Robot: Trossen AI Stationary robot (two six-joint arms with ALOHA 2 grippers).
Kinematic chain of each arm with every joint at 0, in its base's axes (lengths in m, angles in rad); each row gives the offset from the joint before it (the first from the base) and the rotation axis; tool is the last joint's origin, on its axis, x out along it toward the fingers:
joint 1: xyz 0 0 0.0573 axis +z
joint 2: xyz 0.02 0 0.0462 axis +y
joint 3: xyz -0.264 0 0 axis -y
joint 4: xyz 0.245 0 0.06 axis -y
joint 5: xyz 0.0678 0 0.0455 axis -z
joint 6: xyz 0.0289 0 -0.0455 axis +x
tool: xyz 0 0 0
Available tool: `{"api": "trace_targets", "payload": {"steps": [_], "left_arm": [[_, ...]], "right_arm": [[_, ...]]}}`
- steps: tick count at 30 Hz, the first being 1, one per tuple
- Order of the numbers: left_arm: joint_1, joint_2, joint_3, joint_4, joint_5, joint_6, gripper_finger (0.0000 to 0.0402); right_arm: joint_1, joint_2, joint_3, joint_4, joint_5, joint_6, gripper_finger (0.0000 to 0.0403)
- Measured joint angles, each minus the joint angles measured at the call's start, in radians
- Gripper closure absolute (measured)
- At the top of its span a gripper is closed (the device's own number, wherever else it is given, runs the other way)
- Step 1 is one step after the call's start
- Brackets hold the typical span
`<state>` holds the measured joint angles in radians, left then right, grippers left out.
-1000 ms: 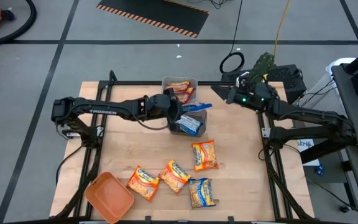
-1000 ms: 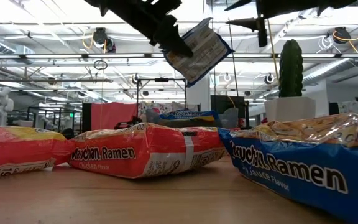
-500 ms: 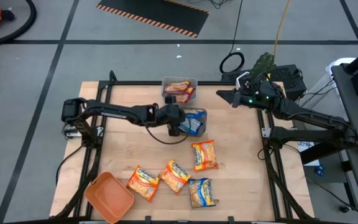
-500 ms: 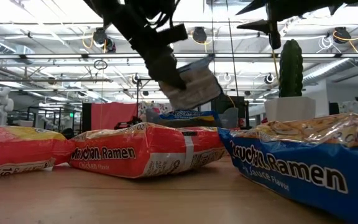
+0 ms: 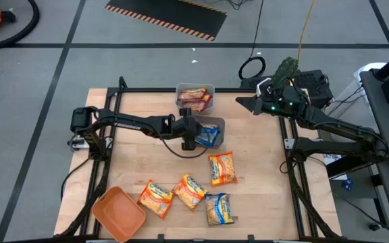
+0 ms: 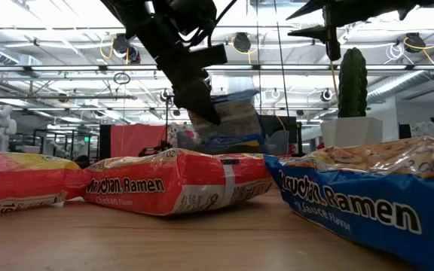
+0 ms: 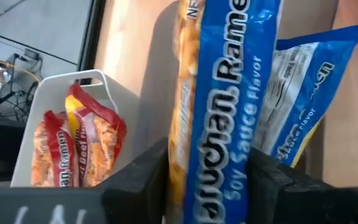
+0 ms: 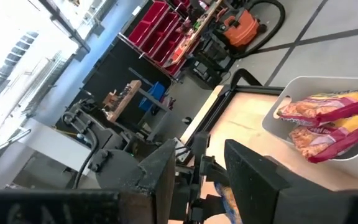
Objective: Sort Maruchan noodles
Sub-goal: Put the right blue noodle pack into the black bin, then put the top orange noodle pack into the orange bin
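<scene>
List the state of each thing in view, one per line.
Left gripper: over the dark grey bin, blue packet upright between its fingers.
Right gripper: empty, raised off the table's far right corner.
Dark grey bin: holds blue packets.
Light grey bin: holds reddish packets.
Orange tray: empty.
Four loose packets: flat on the table.

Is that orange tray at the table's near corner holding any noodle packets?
No, the orange plastic tray is empty in the overhead view; the nearest orange ramen packet lies beside it on the wooden table.
</scene>
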<state>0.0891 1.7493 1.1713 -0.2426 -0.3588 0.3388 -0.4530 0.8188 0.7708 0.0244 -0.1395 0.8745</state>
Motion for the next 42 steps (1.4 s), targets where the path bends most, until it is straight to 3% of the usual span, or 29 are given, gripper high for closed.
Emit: {"api": "trace_targets", "payload": {"steps": [10,13,22,26,34,42], "left_arm": [[-0.019,-0.045,0.000,-0.014,0.100,-0.079,0.0144],[-0.020,-0.100,0.000,-0.048,0.194,-0.147,0.0141],[-0.003,-0.253,0.001,-0.110,0.331,-0.423,0.0140],[-0.004,-0.312,0.001,-0.166,0.384,-0.479,0.0140],[0.001,-0.389,0.000,-0.209,0.389,-0.612,0.0140],[0.001,-0.425,0.001,-0.242,0.397,-0.637,0.0140]], "right_arm": [[0.007,0.000,0.000,0.000,-0.054,0.084,0.0269],[0.023,0.000,0.000,-0.008,-0.093,0.112,0.0269],[0.116,0.005,0.000,-0.163,-0.095,0.189,0.0269],[0.165,0.005,0.000,-0.197,-0.060,0.238,0.0269],[0.238,0.024,-0.001,-0.368,-0.029,0.215,0.0269],[0.330,0.067,-0.001,-0.403,-0.045,0.224,0.0268]]}}
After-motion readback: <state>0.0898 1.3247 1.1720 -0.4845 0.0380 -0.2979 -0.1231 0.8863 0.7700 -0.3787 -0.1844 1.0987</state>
